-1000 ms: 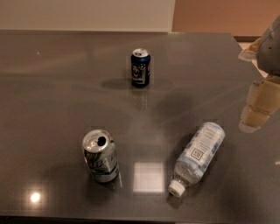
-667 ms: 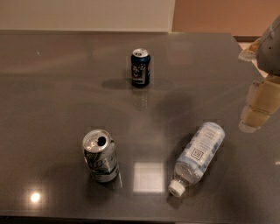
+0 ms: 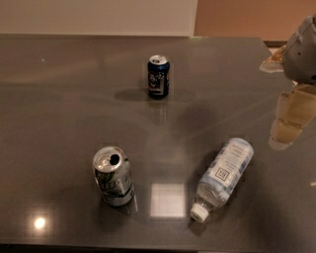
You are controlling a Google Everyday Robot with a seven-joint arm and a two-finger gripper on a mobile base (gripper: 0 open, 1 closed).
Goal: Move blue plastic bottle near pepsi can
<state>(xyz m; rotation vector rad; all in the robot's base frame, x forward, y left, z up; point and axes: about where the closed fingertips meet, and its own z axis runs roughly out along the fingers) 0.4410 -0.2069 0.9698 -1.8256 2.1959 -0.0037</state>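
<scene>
The blue plastic bottle (image 3: 224,177) lies on its side on the dark table (image 3: 59,99), at the front right, with its white cap pointing toward the front edge. The pepsi can (image 3: 158,76) stands upright near the middle back of the table, well apart from the bottle. My gripper (image 3: 289,121) hangs at the right edge of the view, above the table and to the right of the bottle, holding nothing that I can see.
A silver-and-green can (image 3: 113,176) with an opened top stands at the front left. The table's back edge meets a pale wall (image 3: 98,15). A bright reflection (image 3: 167,200) lies on the table between the can and the bottle.
</scene>
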